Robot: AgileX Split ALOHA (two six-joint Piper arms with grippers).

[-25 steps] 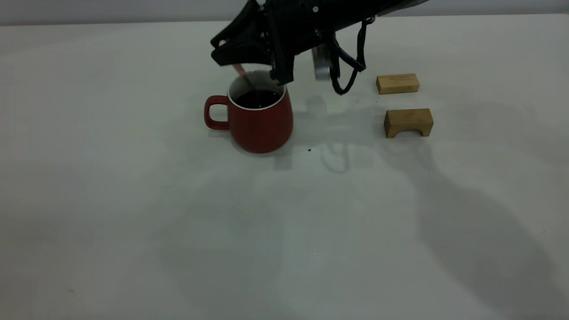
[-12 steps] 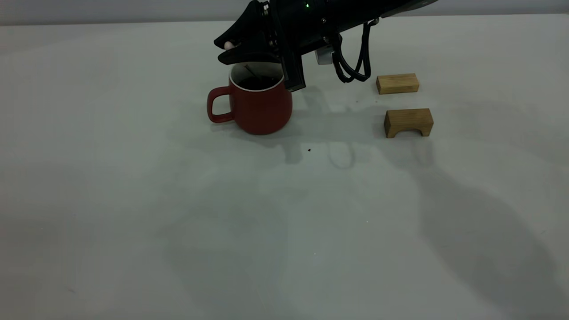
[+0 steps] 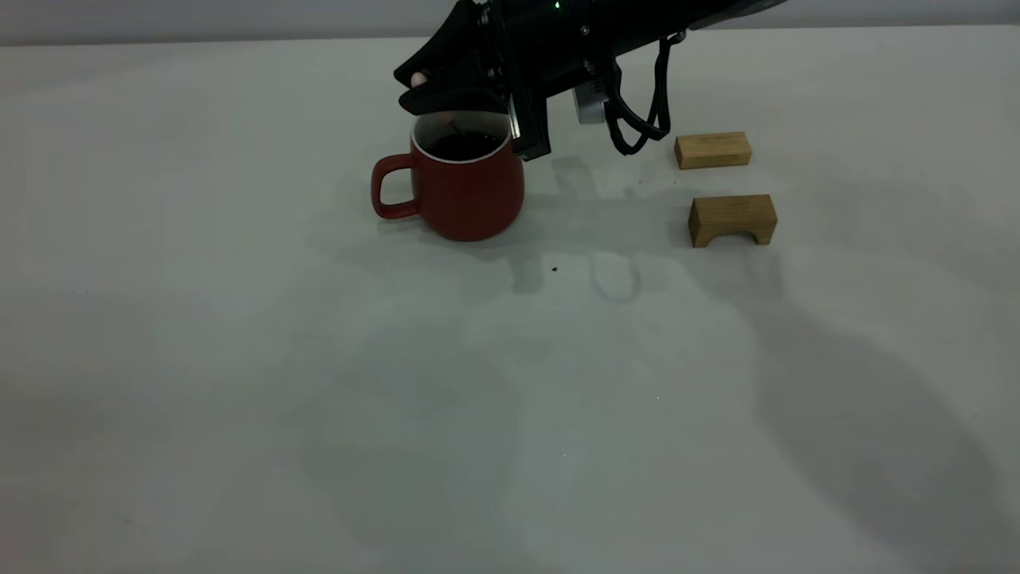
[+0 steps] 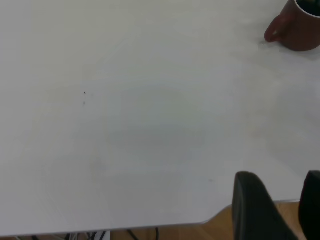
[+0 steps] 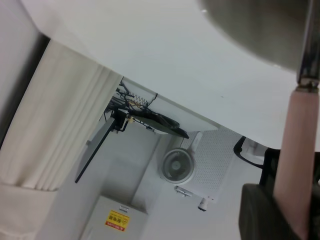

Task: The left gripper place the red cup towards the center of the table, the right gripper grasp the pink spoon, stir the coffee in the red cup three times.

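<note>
Stirring done: my right gripper (image 3: 446, 92), clenched on the pink spoon (image 5: 296, 165), holds it in the coffee (image 3: 460, 144) in the placed red cup (image 3: 466, 187); left gripper (image 4: 277, 207) parked, released

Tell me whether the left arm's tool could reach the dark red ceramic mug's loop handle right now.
Probably yes. The left tool sits back at the table edge, apart from the dark red ceramic mug. Its handle faces open tabletop; the right tool hovers over the rim.

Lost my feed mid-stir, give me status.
Right gripper over cup, shut on spoon, dipped in coffee. Left gripper parked, open. Path clear.
</note>
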